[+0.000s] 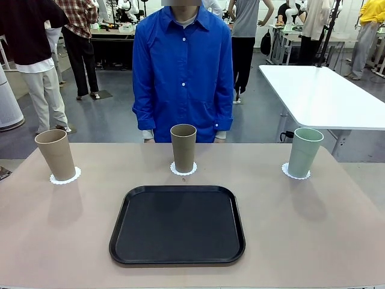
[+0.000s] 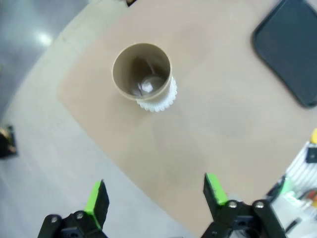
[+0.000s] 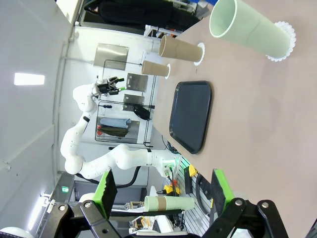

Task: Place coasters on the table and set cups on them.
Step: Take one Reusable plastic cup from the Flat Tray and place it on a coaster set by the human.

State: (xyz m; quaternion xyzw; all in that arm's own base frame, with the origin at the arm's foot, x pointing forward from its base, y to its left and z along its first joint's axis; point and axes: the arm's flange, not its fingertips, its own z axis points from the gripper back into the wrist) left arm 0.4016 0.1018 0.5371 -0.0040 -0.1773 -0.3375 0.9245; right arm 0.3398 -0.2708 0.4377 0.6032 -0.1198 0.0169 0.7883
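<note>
Three cups stand upright on the beige table (image 1: pixel 313 229), each on a white lacy coaster. A tan cup (image 1: pixel 55 155) sits on its coaster (image 1: pixel 65 177) at the far left. A darker tan cup (image 1: pixel 183 147) is at the far middle, and a mint green cup (image 1: pixel 304 152) on a coaster (image 1: pixel 296 174) is at the far right. My left gripper (image 2: pixel 155 188) hangs open, high up and off to the side of the left tan cup (image 2: pixel 142 72) and its coaster (image 2: pixel 161 102). My right gripper (image 3: pixel 162 182) is open and empty, well back from the green cup (image 3: pixel 247 27).
An empty black tray (image 1: pixel 177 226) lies in the near middle of the table. A person in a blue shirt (image 1: pixel 183 72) stands at the far edge behind the middle cup. A white-topped table (image 1: pixel 325 96) stands at the back right. My left arm (image 3: pixel 81 129) is raised off the table.
</note>
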